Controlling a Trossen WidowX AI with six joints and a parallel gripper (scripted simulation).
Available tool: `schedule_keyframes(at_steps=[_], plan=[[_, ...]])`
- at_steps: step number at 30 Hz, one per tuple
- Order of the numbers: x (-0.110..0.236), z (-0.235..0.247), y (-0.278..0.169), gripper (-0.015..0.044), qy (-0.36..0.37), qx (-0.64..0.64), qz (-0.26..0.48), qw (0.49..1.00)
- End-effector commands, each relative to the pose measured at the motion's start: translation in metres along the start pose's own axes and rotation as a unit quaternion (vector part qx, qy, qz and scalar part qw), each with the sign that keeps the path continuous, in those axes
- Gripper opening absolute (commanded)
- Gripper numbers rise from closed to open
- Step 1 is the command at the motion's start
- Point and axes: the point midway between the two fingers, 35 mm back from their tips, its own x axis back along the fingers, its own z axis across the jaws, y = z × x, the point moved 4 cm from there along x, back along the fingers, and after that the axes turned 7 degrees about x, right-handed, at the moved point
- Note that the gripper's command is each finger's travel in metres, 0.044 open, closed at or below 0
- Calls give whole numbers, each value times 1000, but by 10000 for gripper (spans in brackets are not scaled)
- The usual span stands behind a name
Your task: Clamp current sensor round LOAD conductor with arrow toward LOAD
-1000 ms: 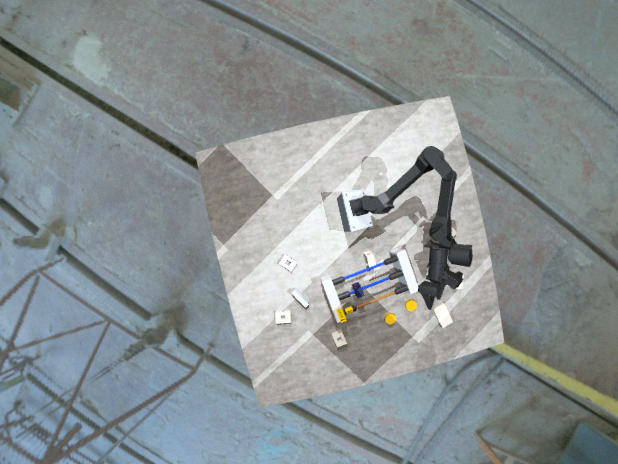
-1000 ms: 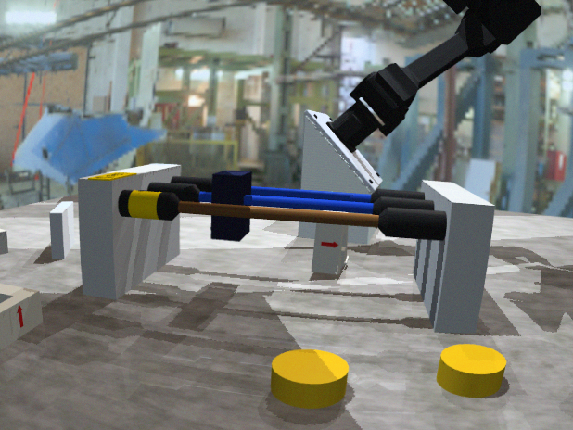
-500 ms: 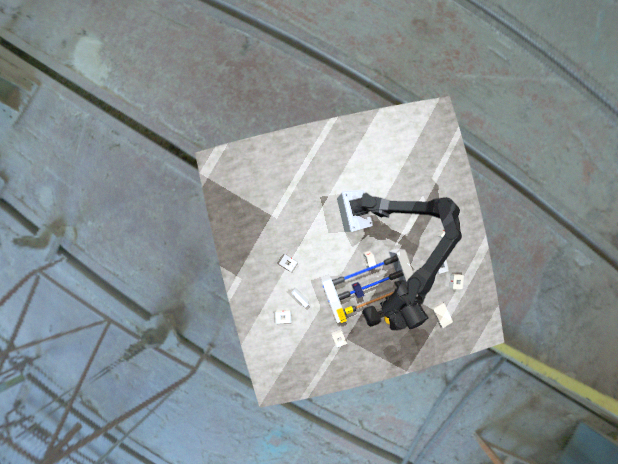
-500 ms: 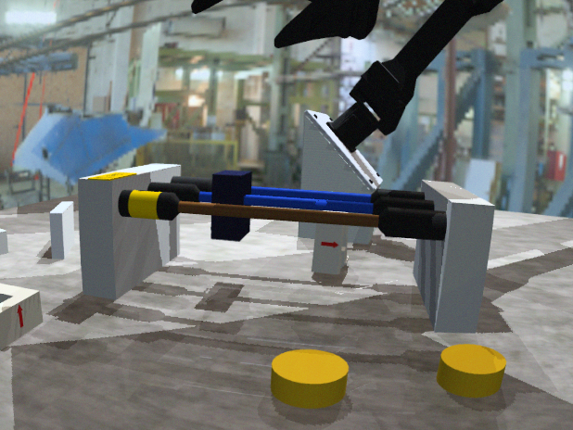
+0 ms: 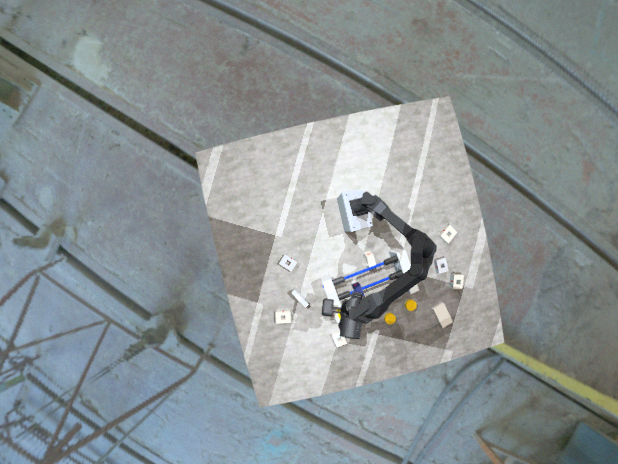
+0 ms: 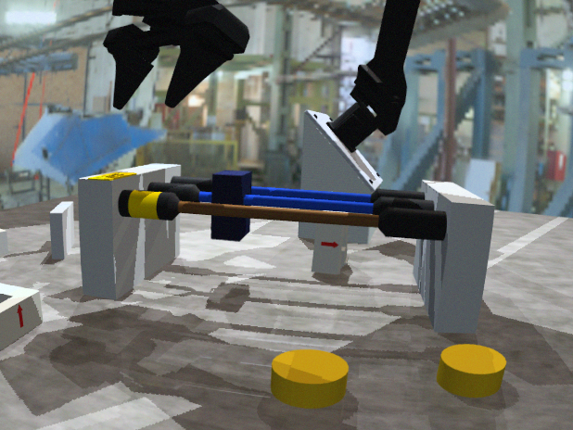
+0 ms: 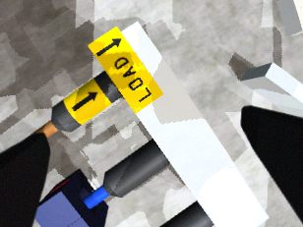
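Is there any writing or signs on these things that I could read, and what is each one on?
"LOAD", with a black arrow: yellow label on top of the white support block.
Black arrow, no words: yellow band on the end of the brown conductor.
Red arrow, no words: small white block behind the rods.
Red arrow, no words: white block at the left edge.
Small white blocks in the top view: markings too small to read.
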Motion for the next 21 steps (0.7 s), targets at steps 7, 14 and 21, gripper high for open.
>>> schedule_keyframes(at_steps=[7,14,21], plan=[[1,2,6,440,8,6,-4,1000],[1,2,6,440,8,6,-4,1000],[13,57,-44,290,26,54,15,998]])
